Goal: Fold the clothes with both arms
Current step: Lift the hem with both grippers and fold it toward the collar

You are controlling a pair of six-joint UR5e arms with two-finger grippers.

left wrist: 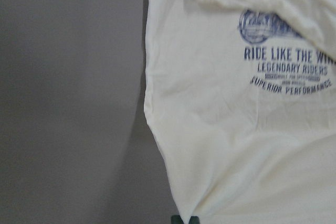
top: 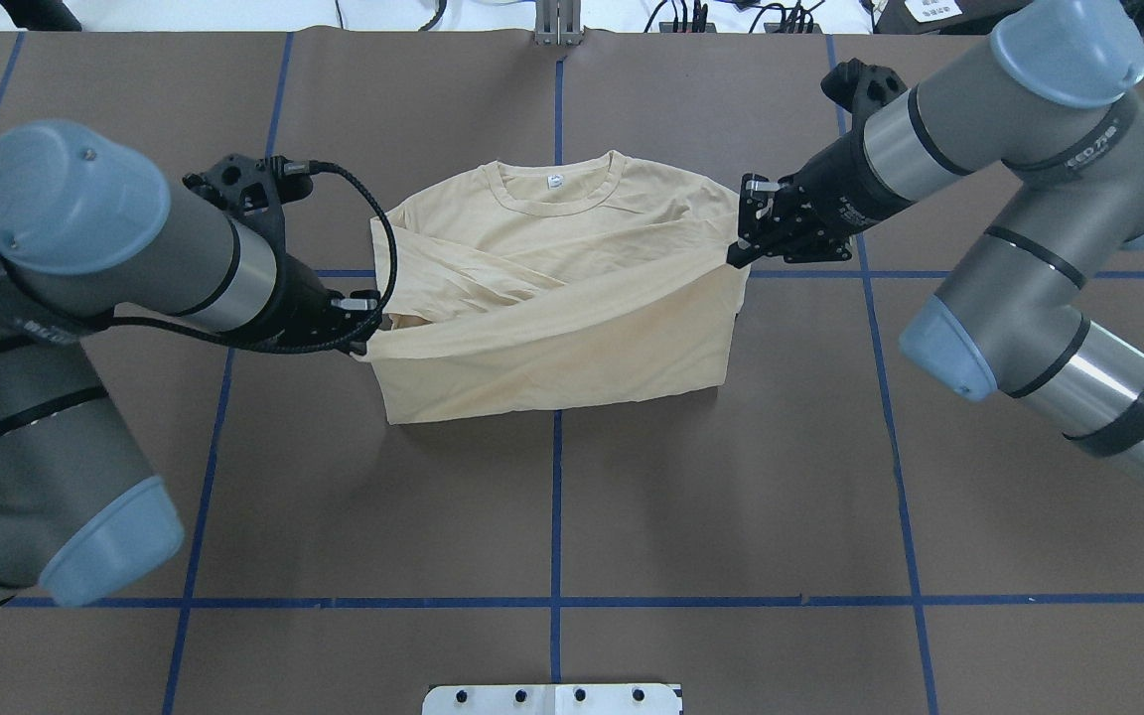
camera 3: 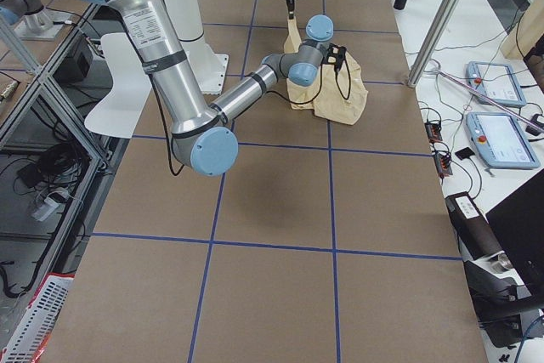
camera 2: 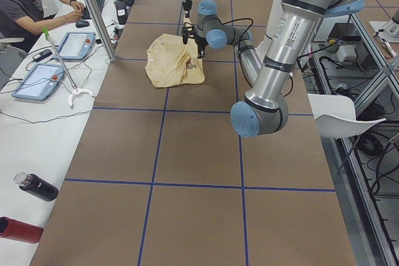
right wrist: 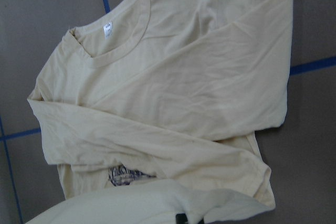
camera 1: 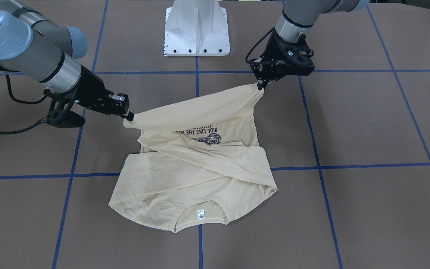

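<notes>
Overhead exterior: shirt (top: 552, 328) — cream, long-sleeved, navy print, mid-table (top: 731, 477); collar far, sleeves crossed, hem lifted. Left arm (top: 214, 263), right arm (top: 929, 129) — jaws of each pinched closed on a hem corner.

Shirt (camera 1: 185, 175) is a pale cream-yellow all over, printed on the side facing up. A navy print (camera 1: 200, 132) peeks out mid-frame in the front-facing view. On the left wrist cam it's navy block lettering under a round badge. There's a tiny white neck label (camera 1: 201, 214) near the bottom. Table (camera 1: 368, 123) is flat brown, gridded with blue tape lines (camera 1: 349, 166). Left arm (top: 175, 253) and right arm (top: 969, 109) are silver and grey with light-blue joint caps (top: 66, 194). Left gripper (camera 1: 261, 86) and right gripper (camera 1: 129, 116) are black, same as the cables (top: 393, 253). Pedestal (camera 1: 197, 30) up top is white.
</notes>
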